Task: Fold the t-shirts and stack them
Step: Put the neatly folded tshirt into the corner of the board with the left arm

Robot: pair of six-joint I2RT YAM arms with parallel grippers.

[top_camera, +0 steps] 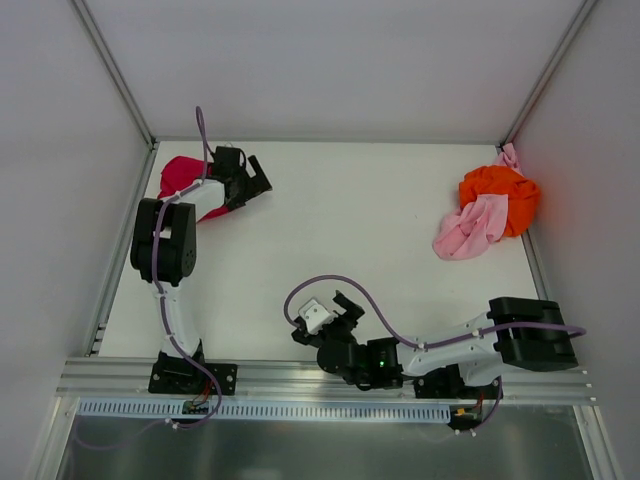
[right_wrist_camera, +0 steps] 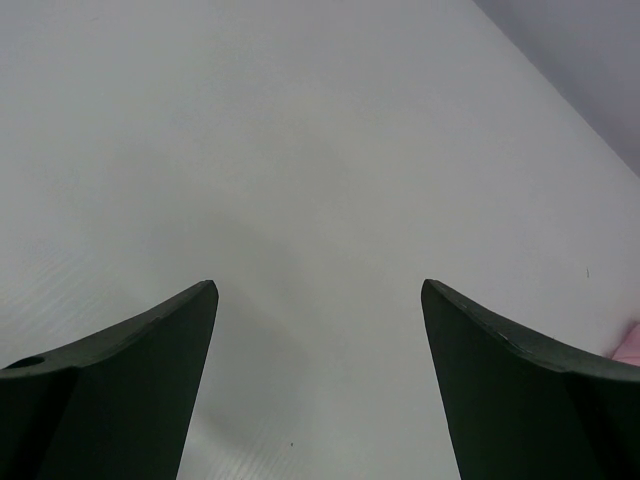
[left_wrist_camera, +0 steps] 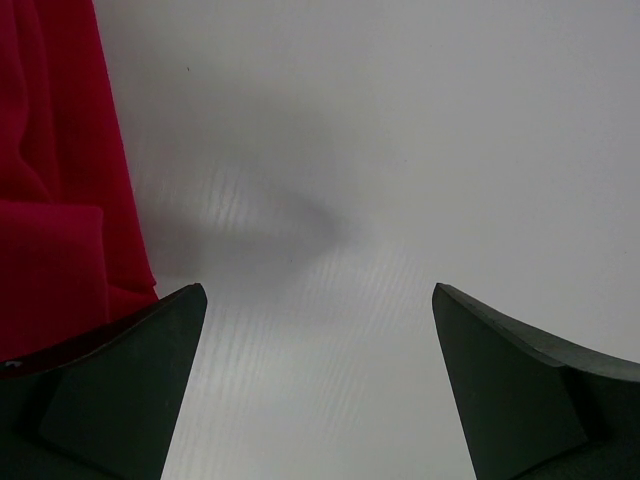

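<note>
Left hand [top_camera: 254,176] is at the far left of the tabletop [top_camera: 350,220], fingers spread wide. In the left wrist view only white surface shows between them. The crimson t-shirt [top_camera: 178,178] lies crumpled in the far left corner, just beside that hand. Its edge runs close along the left finger [left_wrist_camera: 120,390], but contact cannot be told.

Right hand [top_camera: 326,312] is low near the front edge, about mid-width, fingers also spread over bare tabletop.

The orange t-shirt [top_camera: 502,195] is bunched at the far right against the side wall. The pale pink t-shirt [top_camera: 468,230] lies against its near-left side, touching it. Both are well apart from either hand. All three shirts are crumpled.
</note>
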